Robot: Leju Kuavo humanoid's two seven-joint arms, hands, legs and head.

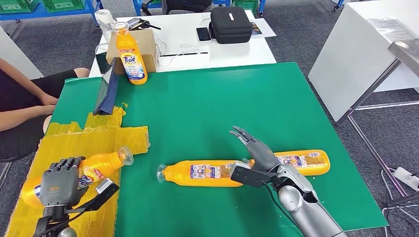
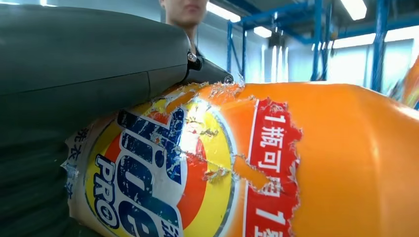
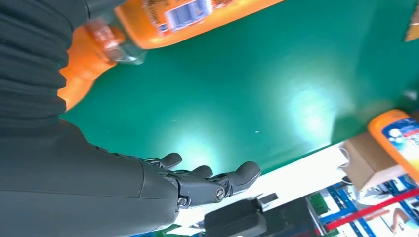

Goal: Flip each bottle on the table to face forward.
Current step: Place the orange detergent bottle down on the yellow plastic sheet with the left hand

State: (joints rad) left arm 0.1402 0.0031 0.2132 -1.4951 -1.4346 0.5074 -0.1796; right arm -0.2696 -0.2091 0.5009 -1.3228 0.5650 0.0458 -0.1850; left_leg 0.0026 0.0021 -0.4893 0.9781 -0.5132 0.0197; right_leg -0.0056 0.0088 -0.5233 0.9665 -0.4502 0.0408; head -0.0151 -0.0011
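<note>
left hand [image 1: 60,186] is gripping an orange bottle [image 1: 101,165] at the mat's [image 1: 207,108] near-left corner; its torn tide label [image 2: 163,168] is showing at the wrist. right hand [image 1: 257,150] is hovering spread, holding nothing.

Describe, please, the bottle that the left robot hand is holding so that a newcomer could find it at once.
Start at the green mat and go to the yellow tape patch on its near left corner. The held bottle is up in the air above it, in the left robot hand. Unlike the two bottles end to end mid-mat, it shows its round Tide logo.
</note>
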